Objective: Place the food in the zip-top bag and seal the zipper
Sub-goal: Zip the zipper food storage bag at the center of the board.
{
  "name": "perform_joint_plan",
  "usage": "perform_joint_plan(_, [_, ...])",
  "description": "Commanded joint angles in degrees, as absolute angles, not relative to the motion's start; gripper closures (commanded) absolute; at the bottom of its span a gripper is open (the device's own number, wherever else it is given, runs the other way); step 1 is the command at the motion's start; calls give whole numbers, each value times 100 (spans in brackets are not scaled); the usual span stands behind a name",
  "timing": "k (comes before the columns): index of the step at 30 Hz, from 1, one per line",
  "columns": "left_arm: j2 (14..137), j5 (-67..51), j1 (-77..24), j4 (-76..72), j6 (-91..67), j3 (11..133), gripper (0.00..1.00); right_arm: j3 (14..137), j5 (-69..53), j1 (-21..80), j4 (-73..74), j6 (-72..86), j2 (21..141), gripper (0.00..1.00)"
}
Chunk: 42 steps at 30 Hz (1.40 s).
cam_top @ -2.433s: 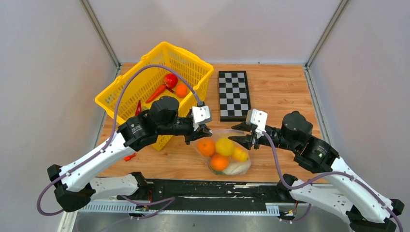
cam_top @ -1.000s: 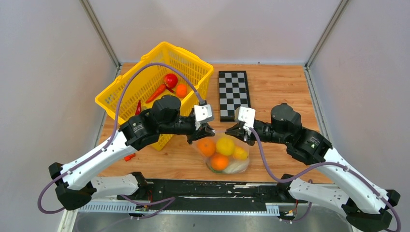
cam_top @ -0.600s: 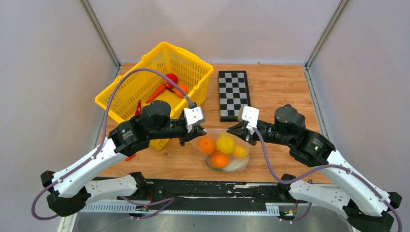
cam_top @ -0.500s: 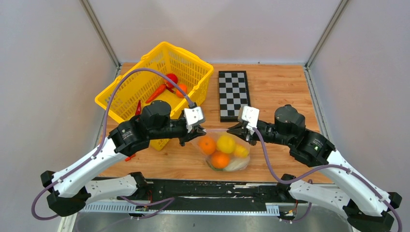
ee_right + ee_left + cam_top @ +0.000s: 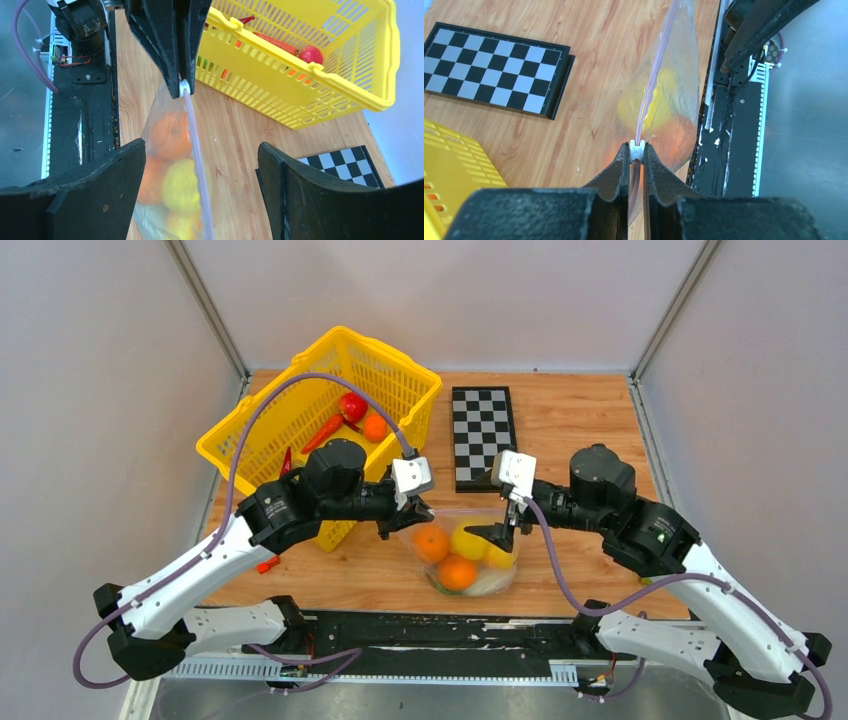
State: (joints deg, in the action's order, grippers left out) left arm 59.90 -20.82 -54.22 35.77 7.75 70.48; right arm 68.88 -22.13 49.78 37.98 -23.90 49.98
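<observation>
Pinkish zipper (image 5: 652, 87) sits pinched in left end effector (image 5: 637, 150); right end effector (image 5: 201, 145) spread, food (image 5: 629, 107) blurred.

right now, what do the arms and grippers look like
left arm and right arm: white links, black joints, a purple cable along each, a white block at each wrist. left gripper and right gripper: black tapered fingers.

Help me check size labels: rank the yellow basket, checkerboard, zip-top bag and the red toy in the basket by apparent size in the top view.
1. yellow basket
2. zip-top bag and checkerboard look alike; the bag is partly hidden, so unranked
3. red toy
</observation>
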Motion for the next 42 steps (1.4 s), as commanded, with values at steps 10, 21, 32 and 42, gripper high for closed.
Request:
perform_joint_plan(10, [6083,-2380,-5403,3218,572,7358,100,7717,-2809,5009,4385,-2575,5898,36])
perform_joint_plan(21, [6106,-2400,-5400,3196,589,7388,100,7584,-2845,5008,4150,-2633,5892,63])
perform_joint_plan(32, [6130,-2413,-5397,3151,566,7368,100,7695,-3072,5010,4345,-2776,6135,74])
perform_joint_plan(42, [6102,-2358,-5397,3143,580,7333,100,7458,-2857,5008,4140,-2753,5945,100])
